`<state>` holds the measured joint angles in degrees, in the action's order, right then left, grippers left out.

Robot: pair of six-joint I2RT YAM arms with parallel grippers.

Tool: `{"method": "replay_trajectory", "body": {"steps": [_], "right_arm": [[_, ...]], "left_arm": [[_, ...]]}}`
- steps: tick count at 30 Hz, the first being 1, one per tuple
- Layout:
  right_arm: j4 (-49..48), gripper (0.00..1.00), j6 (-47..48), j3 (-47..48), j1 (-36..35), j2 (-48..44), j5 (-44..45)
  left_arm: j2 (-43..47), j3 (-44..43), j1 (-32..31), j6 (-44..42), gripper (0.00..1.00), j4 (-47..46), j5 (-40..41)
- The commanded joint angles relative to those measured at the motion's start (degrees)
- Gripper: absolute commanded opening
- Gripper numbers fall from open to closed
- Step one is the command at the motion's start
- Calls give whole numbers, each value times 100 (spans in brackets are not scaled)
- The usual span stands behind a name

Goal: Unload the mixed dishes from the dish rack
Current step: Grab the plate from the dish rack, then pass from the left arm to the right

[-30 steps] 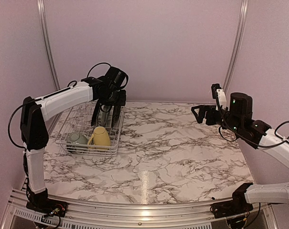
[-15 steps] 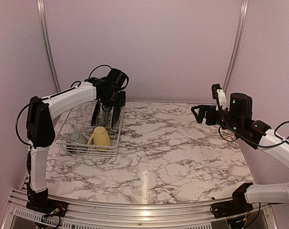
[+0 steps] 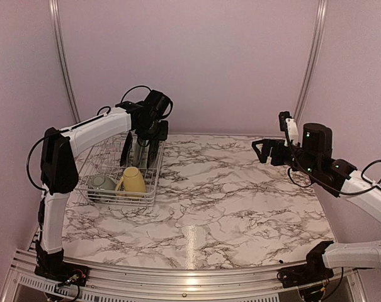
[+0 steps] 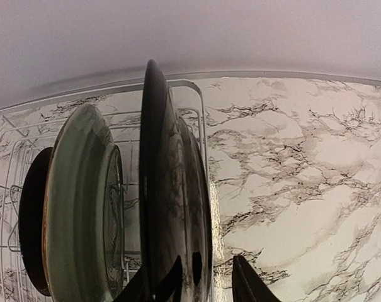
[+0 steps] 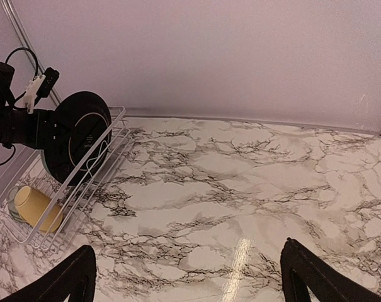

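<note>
The white wire dish rack (image 3: 96,165) stands at the table's left. Three plates stand on edge in its back slots (image 3: 140,151). In the left wrist view the nearest one is a dark glossy plate (image 4: 171,182), then a pale plate (image 4: 83,214), then a dark-backed plate (image 4: 31,220). A pale yellow mug (image 3: 132,180) and a pale-green bowl (image 3: 102,184) lie at the rack's front. My left gripper (image 4: 190,286) is open astride the dark plate's top rim, with a gap at its right finger (image 4: 244,284). My right gripper (image 3: 262,151) is open and empty, high over the table's right side.
The rack's right wire wall (image 4: 204,145) runs beside the dark plate. In the right wrist view the rack (image 5: 89,182), a plate (image 5: 80,135) and the mug (image 5: 36,207) show at left, with marble tabletop (image 5: 228,189) ahead. Walls close off the back and sides.
My left wrist has shifted slightly down and to the right over the plates. The dishes and my right arm have not moved.
</note>
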<state>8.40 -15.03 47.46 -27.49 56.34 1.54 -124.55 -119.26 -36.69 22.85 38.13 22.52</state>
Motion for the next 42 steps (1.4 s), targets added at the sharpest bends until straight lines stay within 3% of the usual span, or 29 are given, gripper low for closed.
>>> {"method": "replay_trajectory", "body": {"steps": [1, 7, 11, 16, 22, 42], "right_arm": [[-128, 98, -71, -27, -56, -53, -68], [-24, 99, 3, 12, -57, -68, 5], [-17, 98, 43, 21, -52, -137, 60], [12, 98, 50, 55, -54, -173, 113], [9, 98, 46, 38, -59, -195, 139], [-34, 98, -25, 194, -55, 20, -10]], "left_arm": [[-215, -295, 40, -61, 38, 356, -31], [-210, -352, 40, -87, 25, 396, 25], [-193, -427, 39, -118, 21, 433, 35], [-114, -545, 39, -182, 8, 497, 73], [104, -607, 39, -251, 1, 485, 152], [899, -600, 48, -363, 0, 291, 422]]}}
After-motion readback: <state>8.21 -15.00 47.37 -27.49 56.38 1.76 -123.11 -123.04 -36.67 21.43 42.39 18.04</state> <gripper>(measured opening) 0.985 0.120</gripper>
